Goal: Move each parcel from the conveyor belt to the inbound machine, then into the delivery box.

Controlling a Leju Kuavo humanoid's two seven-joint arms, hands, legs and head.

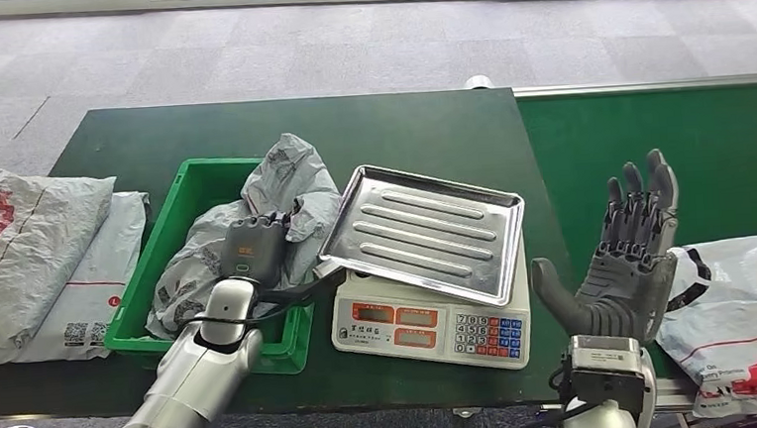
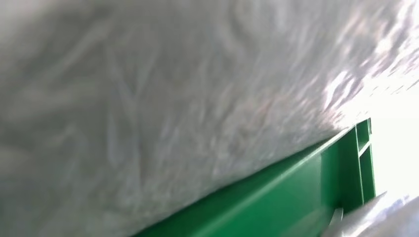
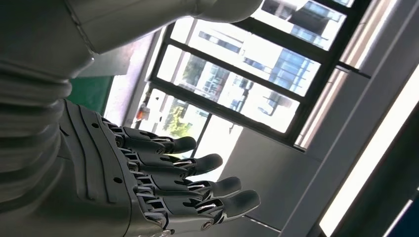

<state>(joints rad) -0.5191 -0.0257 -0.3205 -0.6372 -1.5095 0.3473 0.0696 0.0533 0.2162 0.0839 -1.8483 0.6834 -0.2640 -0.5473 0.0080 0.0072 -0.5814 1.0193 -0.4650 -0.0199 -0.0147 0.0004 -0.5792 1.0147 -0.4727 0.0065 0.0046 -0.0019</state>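
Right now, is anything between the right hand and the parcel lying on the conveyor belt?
Nothing visible. The right hand is raised, open and empty, just beside the parcel on the belt.

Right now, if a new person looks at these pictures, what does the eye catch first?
First, the crumpled grey parcel standing out of the green box, with the left hand on it. Then the shiny metal tray on the scale, and the right hand raised with spread fingers above the table edge.

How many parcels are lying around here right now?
4. Two grey parcels overlap at the table's left end, one crumpled parcel sits in the green bin under the left robot hand, one lies on the conveyor belt. The bin may hide more.
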